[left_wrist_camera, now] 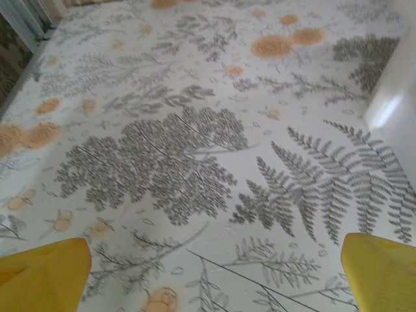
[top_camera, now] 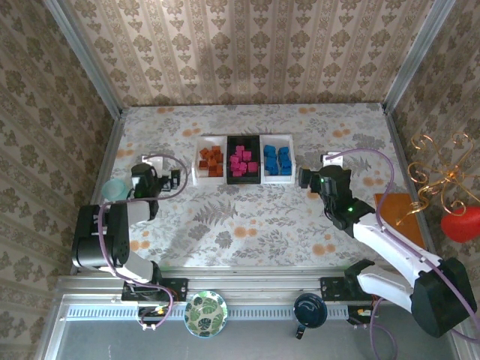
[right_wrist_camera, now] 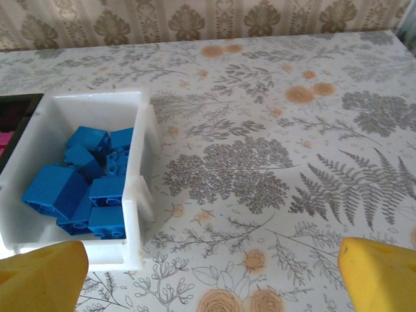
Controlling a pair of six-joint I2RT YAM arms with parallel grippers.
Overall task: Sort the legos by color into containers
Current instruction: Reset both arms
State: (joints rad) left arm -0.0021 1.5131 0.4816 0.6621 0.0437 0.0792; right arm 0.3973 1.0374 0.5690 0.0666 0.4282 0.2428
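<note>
Orange bricks (top_camera: pixel 211 160), pink bricks (top_camera: pixel 241 161) & blue bricks (right_wrist_camera: pixel 84 182) sit sorted in the trays (top_camera: pixel 195 169) toward the far edge of the table (top_camera: pixel 247 217). Left gripper (left_wrist_camera: pixel 213 273), right gripper (right_wrist_camera: pixel 211 273): both spread wide, empty. We reckon sorting's done; next, retract w/o bumping trays.

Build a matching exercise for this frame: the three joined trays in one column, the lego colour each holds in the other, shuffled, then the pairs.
Trays:
1. left white tray
2. black middle tray
3. right white tray

Contents:
a. blue legos
b. orange-brown legos
c. pink legos

Pairs: 1-b, 2-c, 3-a.
</note>
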